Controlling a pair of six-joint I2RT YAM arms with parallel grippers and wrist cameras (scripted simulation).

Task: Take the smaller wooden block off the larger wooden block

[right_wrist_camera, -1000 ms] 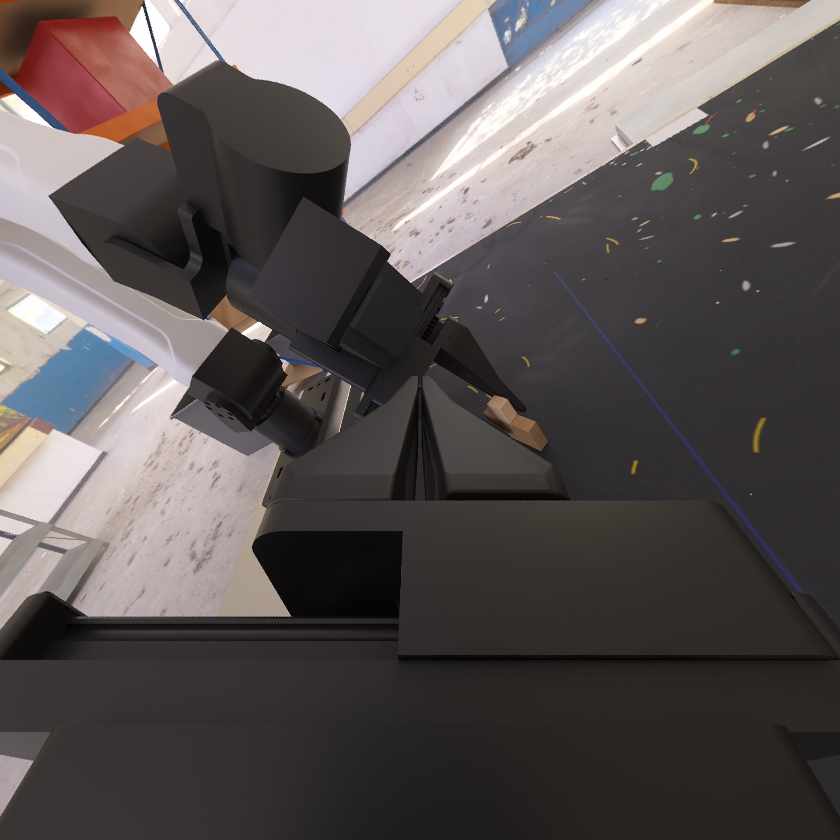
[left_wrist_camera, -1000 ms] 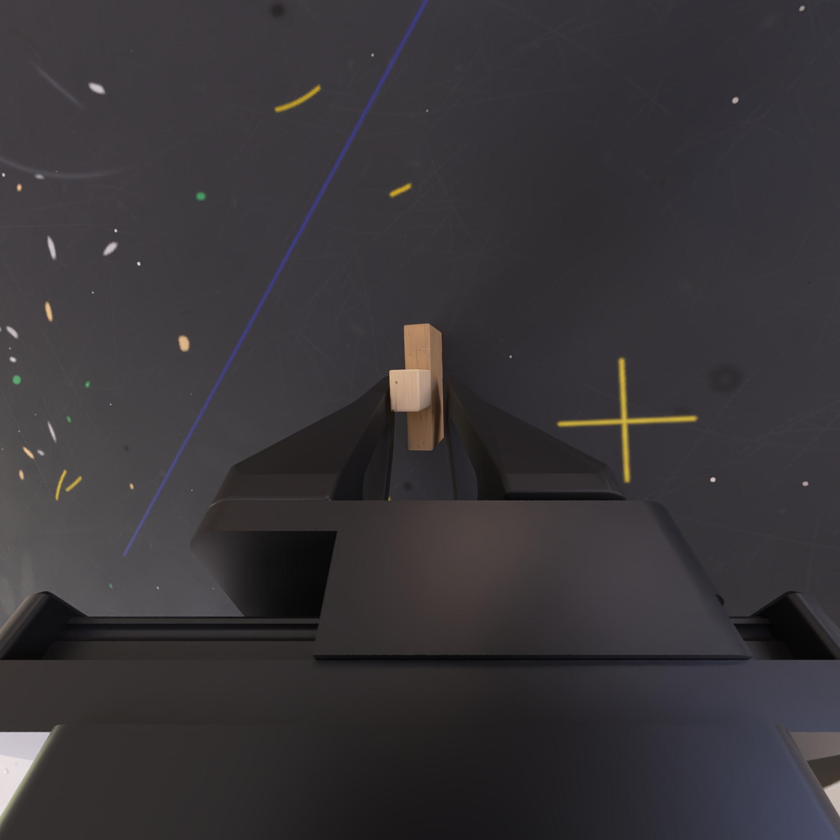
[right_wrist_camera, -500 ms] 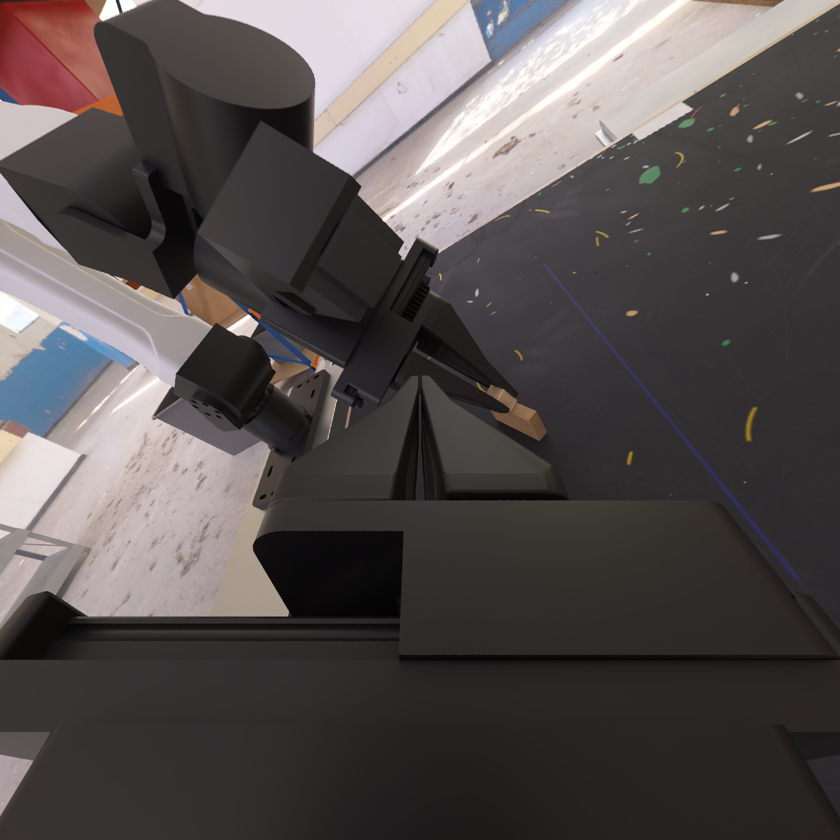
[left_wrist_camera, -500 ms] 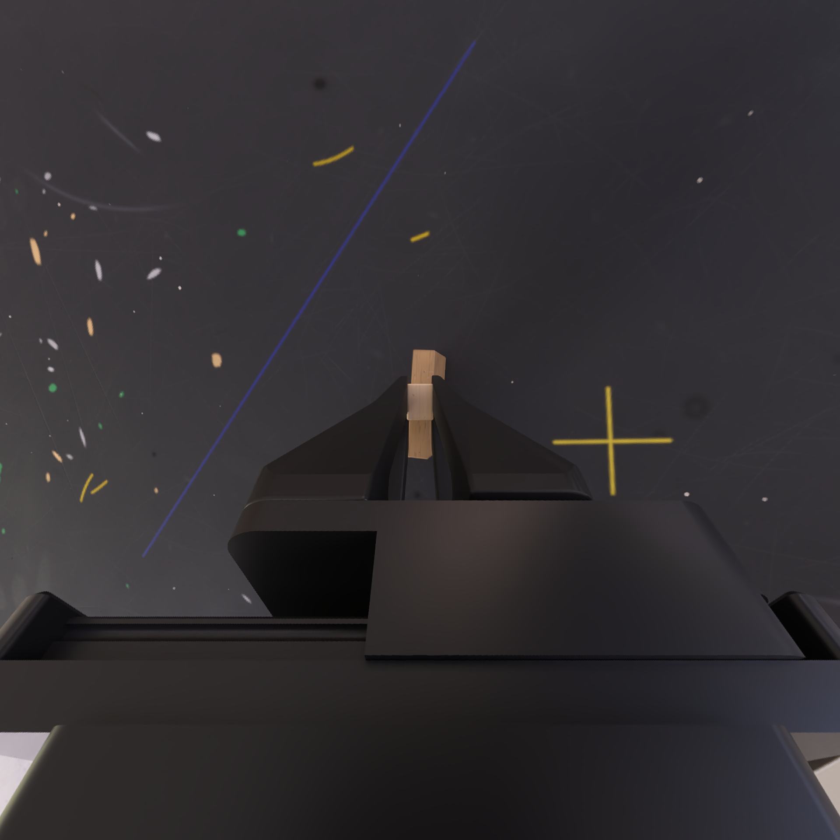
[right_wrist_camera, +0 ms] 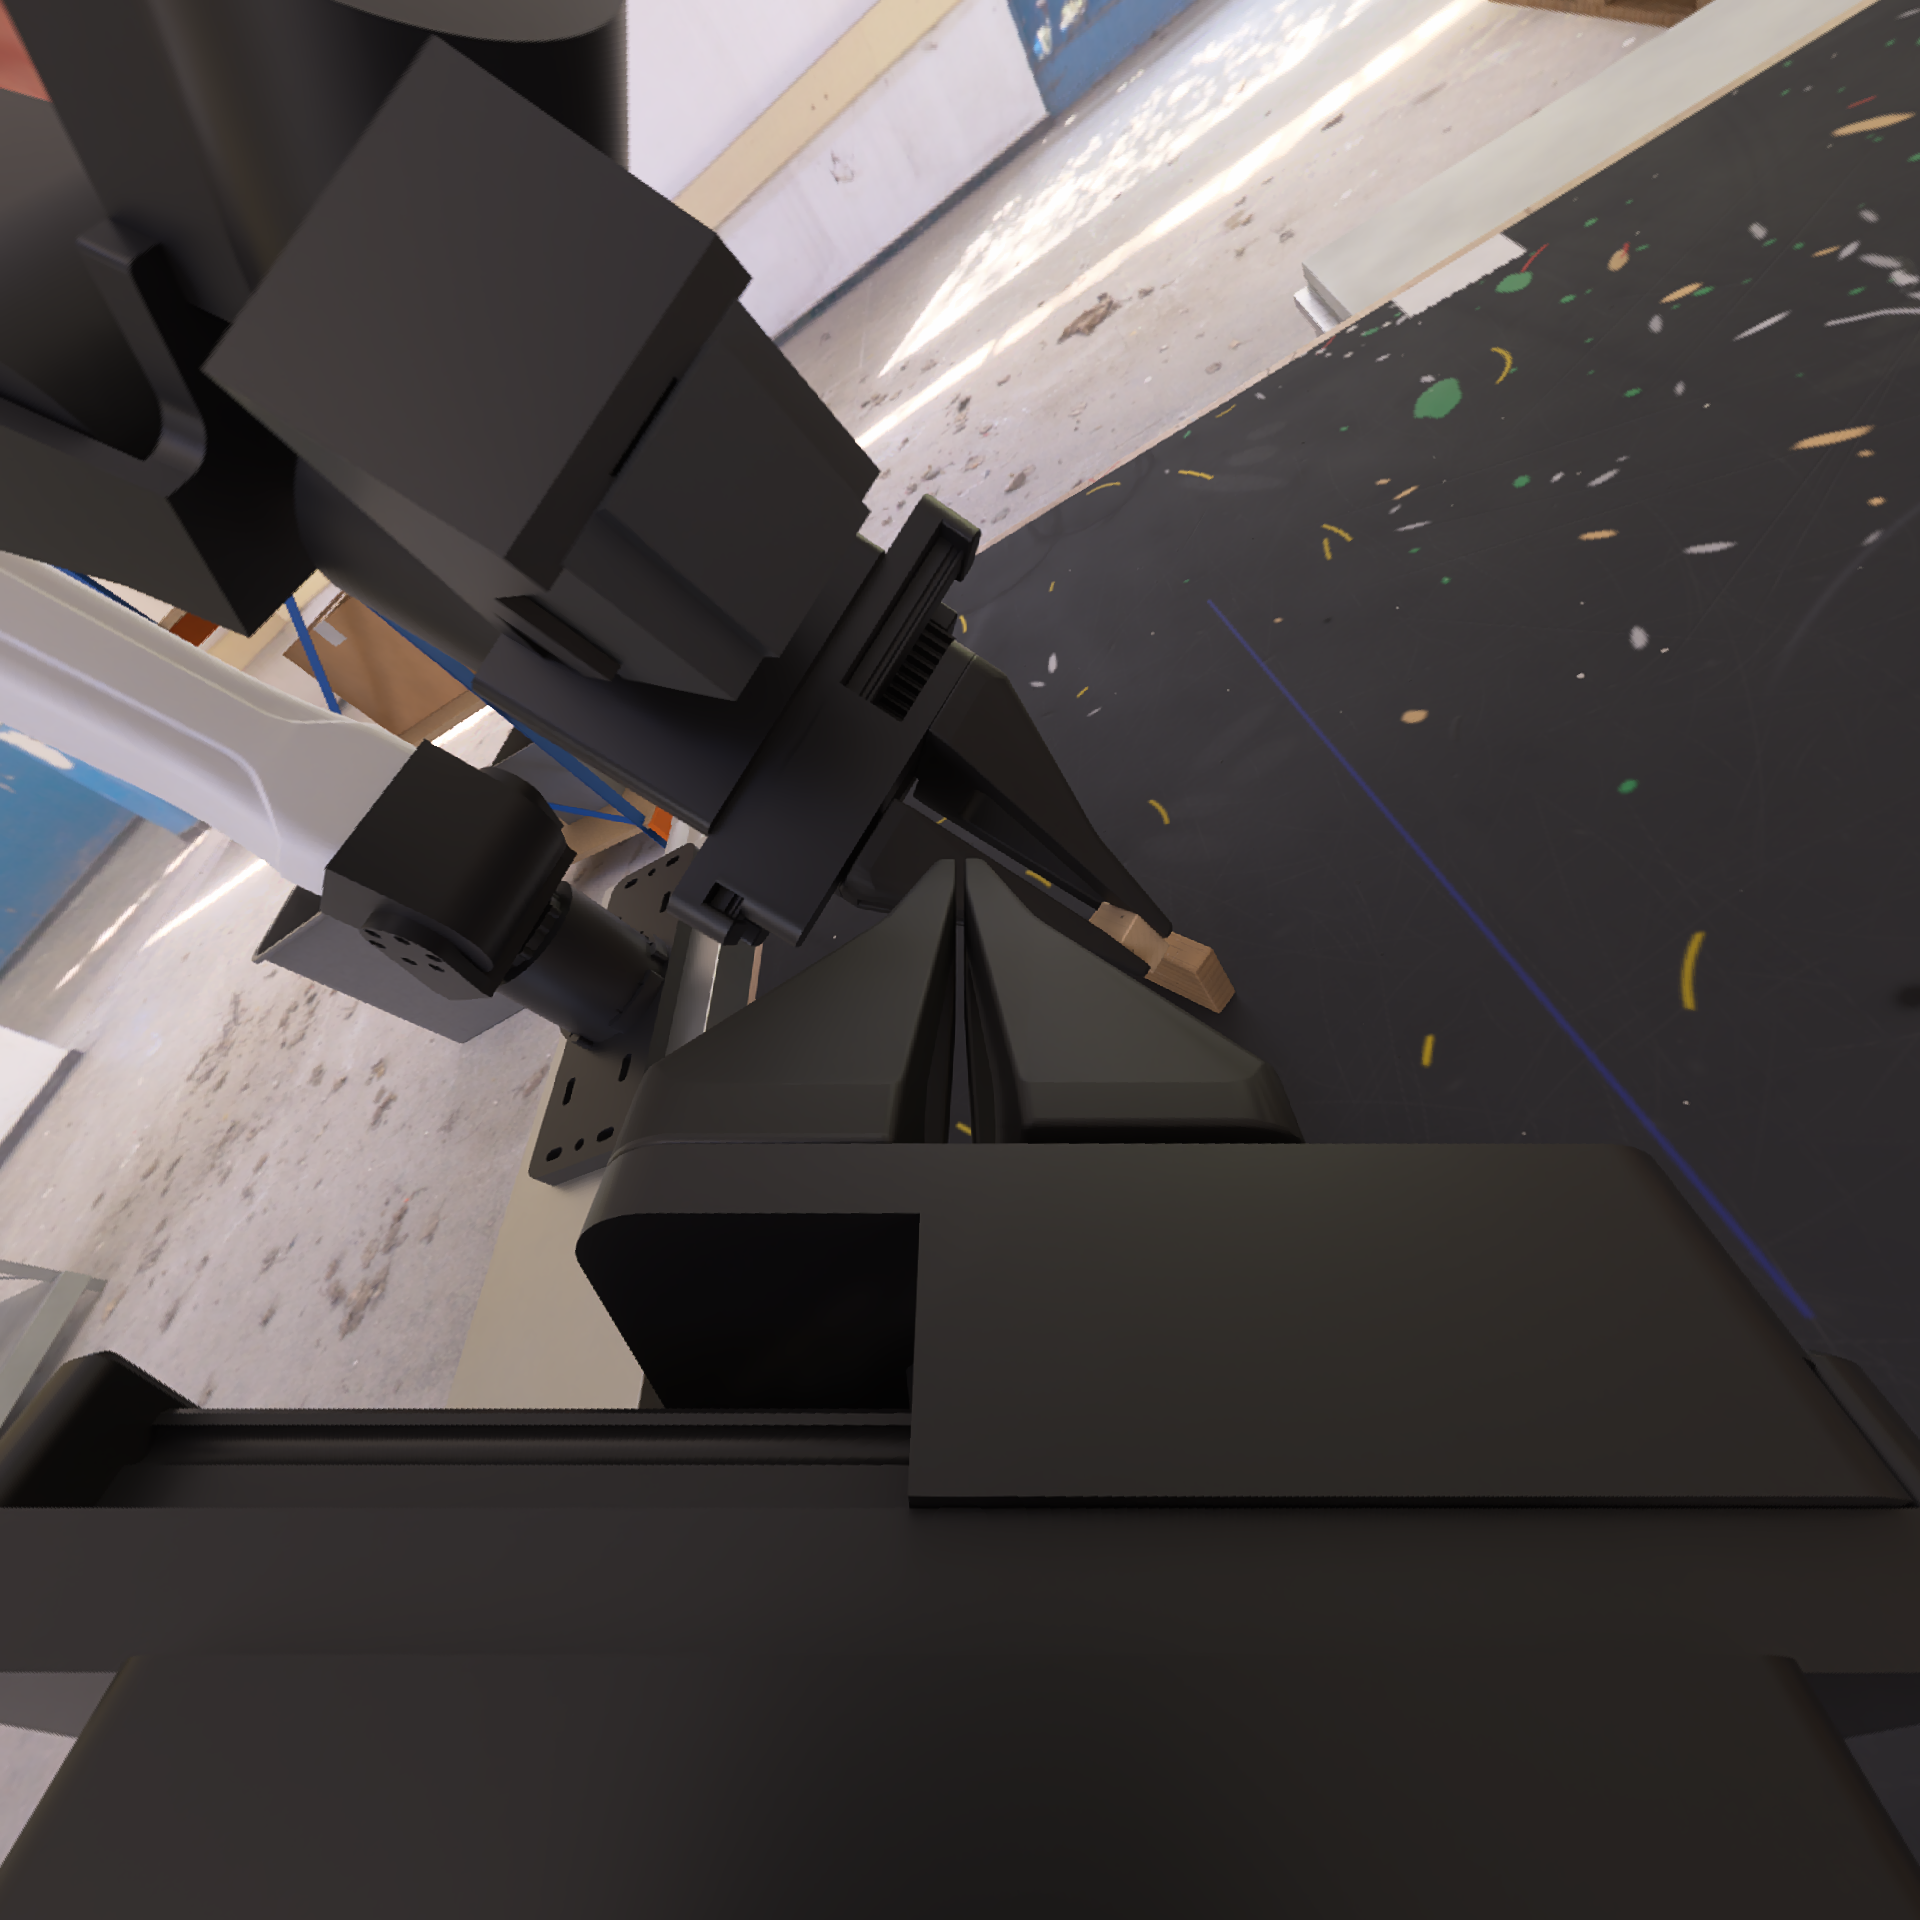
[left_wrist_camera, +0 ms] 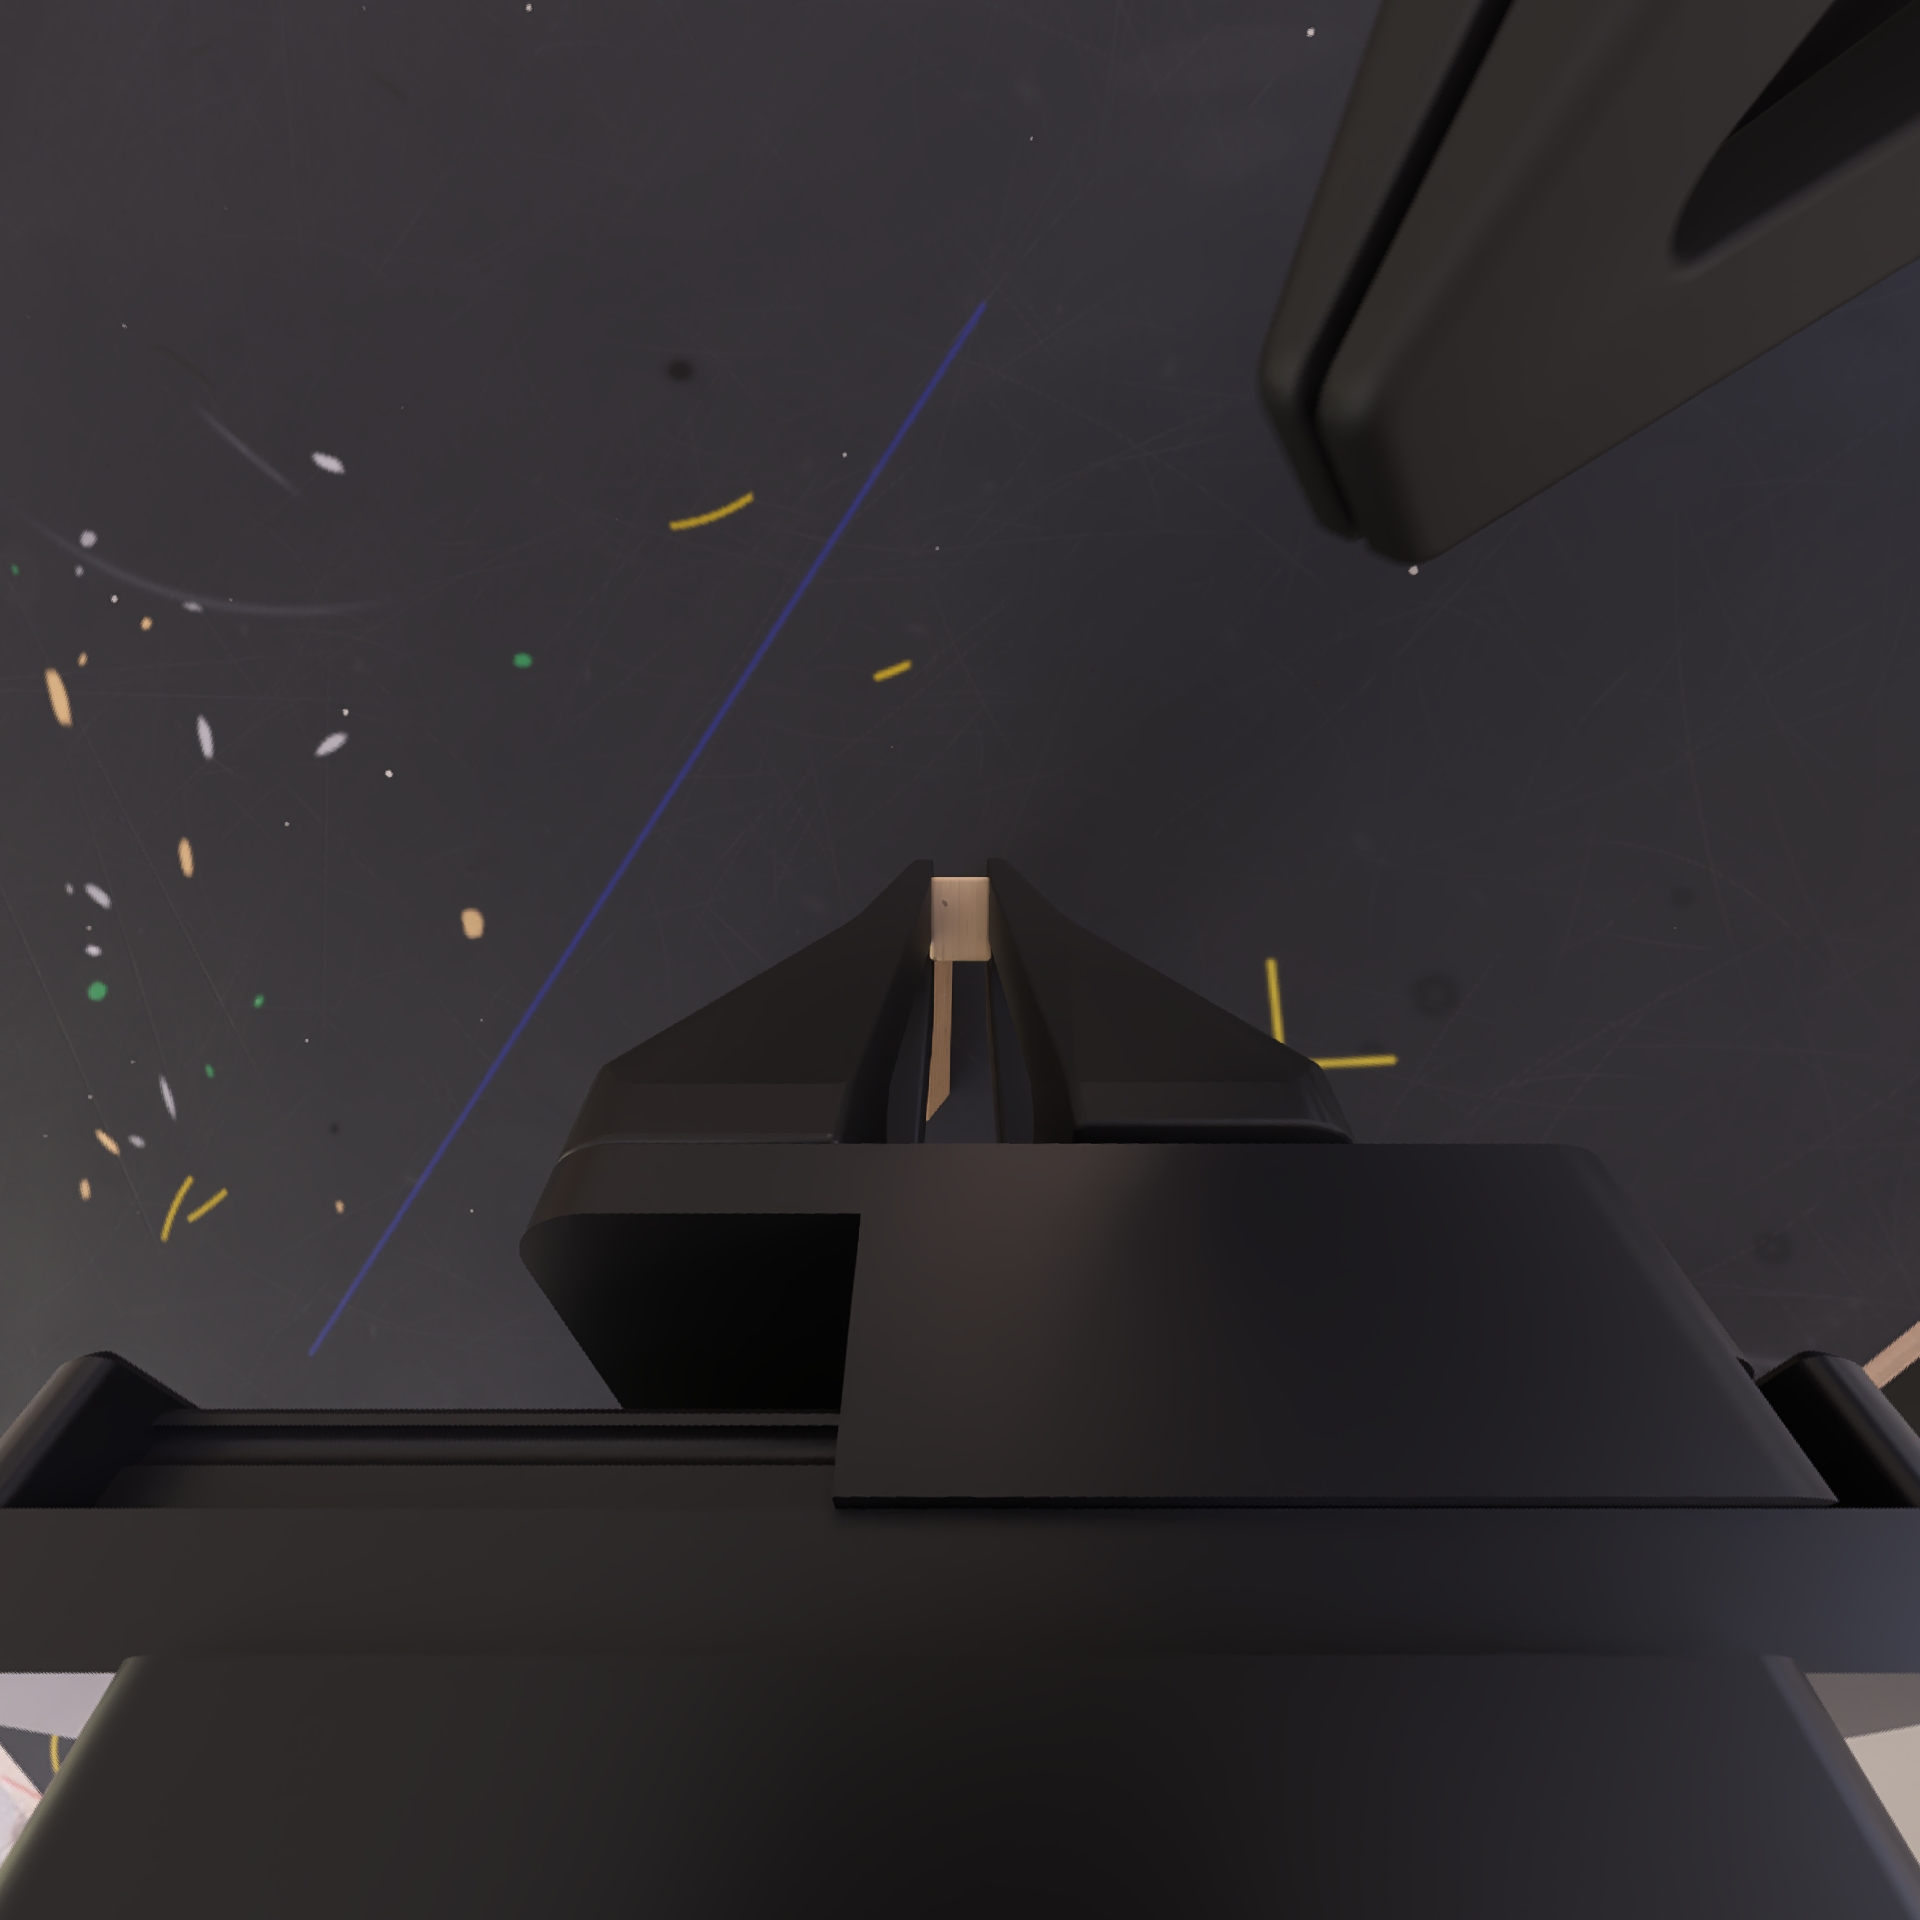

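The smaller wooden block [left_wrist_camera: 959, 920] is pale and cube-like. My left gripper [left_wrist_camera: 959, 873] is shut on it at the fingertips. A thin strip of the larger, tan wooden block [left_wrist_camera: 940, 1039] shows between the fingers, closer to the camera. In the right wrist view the left gripper [right_wrist_camera: 1138, 925] pinches the small block [right_wrist_camera: 1114, 920] right beside the larger block [right_wrist_camera: 1190, 966], which lies on the dark table. I cannot tell whether the two blocks still touch. My right gripper [right_wrist_camera: 961, 868] is shut and empty, raised above the table near the left arm.
The dark table [left_wrist_camera: 1143, 623] carries paint flecks, a blue line [left_wrist_camera: 675, 790] and a yellow cross [left_wrist_camera: 1276, 1008]. The right gripper's shut fingers [left_wrist_camera: 1455, 364] hang in the upper right of the left wrist view. The table edge [right_wrist_camera: 1351, 301] and the concrete floor lie beyond.
My left gripper has closed from around the blocks onto the smaller block and tilted, hiding the larger block's far end. The right gripper has moved closer, now showing in the left wrist view.
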